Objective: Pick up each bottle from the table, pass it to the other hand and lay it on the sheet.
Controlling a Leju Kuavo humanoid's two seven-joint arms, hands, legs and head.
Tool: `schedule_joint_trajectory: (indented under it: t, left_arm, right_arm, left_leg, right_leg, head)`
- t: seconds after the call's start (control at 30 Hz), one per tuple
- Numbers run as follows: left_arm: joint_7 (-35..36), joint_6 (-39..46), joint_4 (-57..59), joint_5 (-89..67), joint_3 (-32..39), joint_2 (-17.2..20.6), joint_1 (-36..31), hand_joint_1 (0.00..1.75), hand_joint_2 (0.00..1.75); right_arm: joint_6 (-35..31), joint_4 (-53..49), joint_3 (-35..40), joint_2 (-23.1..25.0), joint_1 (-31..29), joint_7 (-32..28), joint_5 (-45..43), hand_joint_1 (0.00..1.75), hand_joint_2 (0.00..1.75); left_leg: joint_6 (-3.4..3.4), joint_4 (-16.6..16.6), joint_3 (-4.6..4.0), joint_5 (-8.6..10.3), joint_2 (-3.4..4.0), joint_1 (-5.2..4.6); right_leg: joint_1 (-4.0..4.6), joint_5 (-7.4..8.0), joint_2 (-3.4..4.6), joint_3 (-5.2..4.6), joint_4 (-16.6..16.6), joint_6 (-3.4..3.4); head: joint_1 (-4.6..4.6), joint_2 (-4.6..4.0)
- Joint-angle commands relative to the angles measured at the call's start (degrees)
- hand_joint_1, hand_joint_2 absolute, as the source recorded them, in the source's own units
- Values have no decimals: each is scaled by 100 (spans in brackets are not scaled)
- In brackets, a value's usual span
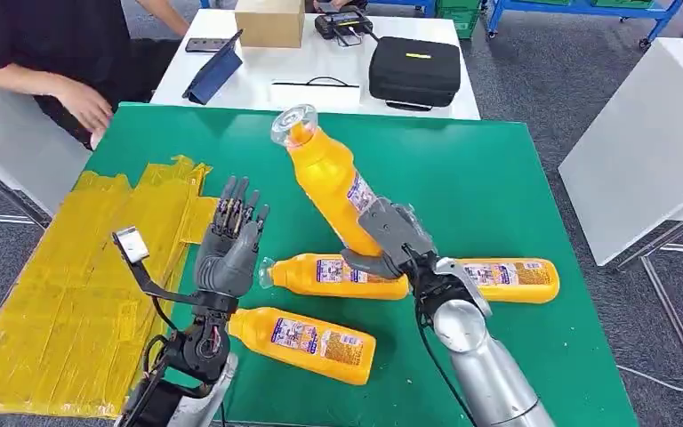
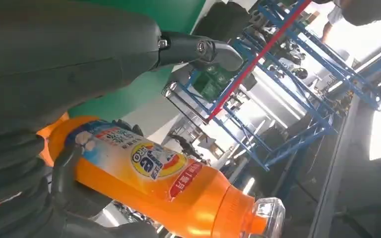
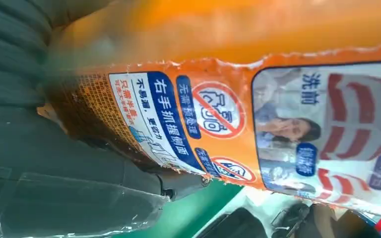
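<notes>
My right hand (image 1: 391, 236) grips an orange bottle (image 1: 325, 178) by its lower body and holds it raised and tilted, its clear cap toward the far left. The bottle's label (image 3: 218, 124) sits close against my right hand (image 3: 54, 163) in the right wrist view. Beside it my left hand (image 1: 231, 240) stands open, fingers spread upward, apart from the bottle; its thumb (image 2: 198, 49) reaches above the held bottle (image 2: 154, 178) in the left wrist view. Three more orange bottles lie on the green table (image 1: 498, 178): one in the middle (image 1: 333, 276), one right (image 1: 507, 280), one near (image 1: 307, 342). The yellow sheet (image 1: 80, 285) covers the table's left side.
A person sits at the far left with a hand (image 1: 84, 107) at the table's corner. Behind the green table is a white table with a cardboard box (image 1: 269, 22), a black case (image 1: 414, 69) and a tablet (image 1: 213, 76). Another white table (image 1: 649, 142) stands at the right.
</notes>
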Motion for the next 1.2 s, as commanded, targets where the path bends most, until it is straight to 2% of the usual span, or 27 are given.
schedule_joint_trajectory:
  t: [0.03,0.17,0.27,0.4,0.5,0.83,0.9,1.0,1.1,1.2]
  left_arm:
    - [2,162,229,-17,36,-22,-274,0,175]
    - [27,168,262,-5,168,-100,-365,0,175]
    - [48,156,292,22,191,-124,-400,0,175]
    - [102,170,332,182,164,-157,-482,0,175]
    - [169,276,381,228,111,-215,-590,0,175]
    - [202,339,528,345,-9,-281,-730,0,175]
    - [145,337,500,318,-8,-274,-707,0,175]
    - [109,343,577,312,-84,-311,-786,0,175]
    - [101,382,807,325,-171,-357,-907,0,175]
    - [41,425,1022,339,-157,-371,-1013,0,175]
  right_arm:
    - [116,742,413,343,-528,522,816,175,175]
    - [240,1435,595,722,-891,662,1231,175,175]
    - [275,1704,675,790,-1063,675,1432,175,175]
    - [228,2550,800,995,-1488,686,1975,175,175]
    - [82,3077,813,1189,-1712,445,2154,175,175]
    - [-25,3364,894,1369,-1880,317,2274,175,175]
    - [-46,3391,906,1367,-1883,279,2268,175,175]
    - [-128,3536,1054,1437,-1902,174,2360,175,175]
    - [-292,4073,1389,1613,-1926,107,2547,175,175]
    - [-428,4281,1997,1655,-1891,34,2378,175,175]
  left_leg:
    - [-13,4,7,-2,9,-1]
    - [-13,3,2,-2,18,1]
    - [-16,4,7,-1,16,1]
    - [-14,2,9,1,14,-2]
    - [-11,2,2,5,8,-1]
    - [-13,1,1,7,-3,1]
    - [-21,8,43,12,-12,2]
    - [-19,8,39,15,-13,1]
    - [-17,3,36,18,-13,2]
    - [-22,3,44,17,-12,2]
  right_leg:
    - [0,1,1,0,8,-14]
    - [2,4,12,-5,8,-14]
    - [2,2,7,-3,12,-18]
    - [-1,1,6,-2,15,-15]
    - [-1,2,2,-5,13,-11]
    - [2,0,-9,-3,10,-12]
    - [2,-4,-18,-5,19,-15]
    - [1,-2,-17,-8,18,-12]
    - [1,2,-15,-11,13,-10]
    - [3,1,-17,-6,15,-17]
  head:
    - [0,0]
    - [0,0]
    - [2,0]
    - [2,0]
    - [2,0]
    - [0,0]
    - [0,0]
    - [2,0]
    - [2,0]
    - [2,0]
